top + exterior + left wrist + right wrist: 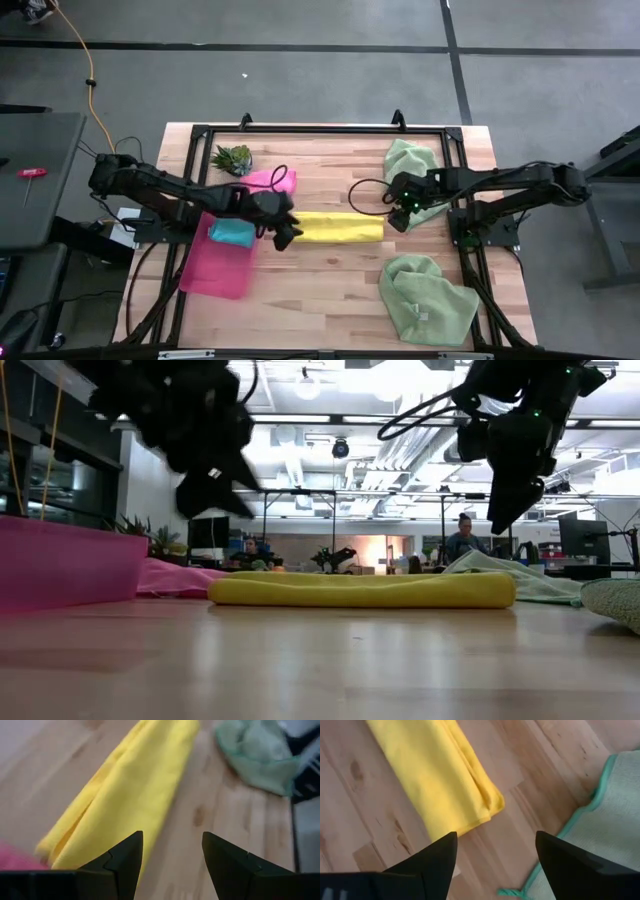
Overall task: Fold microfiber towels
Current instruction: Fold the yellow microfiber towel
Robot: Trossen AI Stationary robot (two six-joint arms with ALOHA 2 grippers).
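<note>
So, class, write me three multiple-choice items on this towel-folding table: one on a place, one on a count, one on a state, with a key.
1. Where does the teal towel lie?
A. in the pink tray
B. on the yellow towel
C. under the plant

2. How many pale green towels are on the table?
A. one
B. two
C. four

3. How is the yellow towel?
A. spread flat, unfolded
B. folded into a long strip
C. held in the air

Key:
1 A, it sits inside the tray in the high view.
2 B, one by the right gripper, one at the near edge.
3 B, layered edges show, and both the left gripper and right gripper are open above it.
</note>
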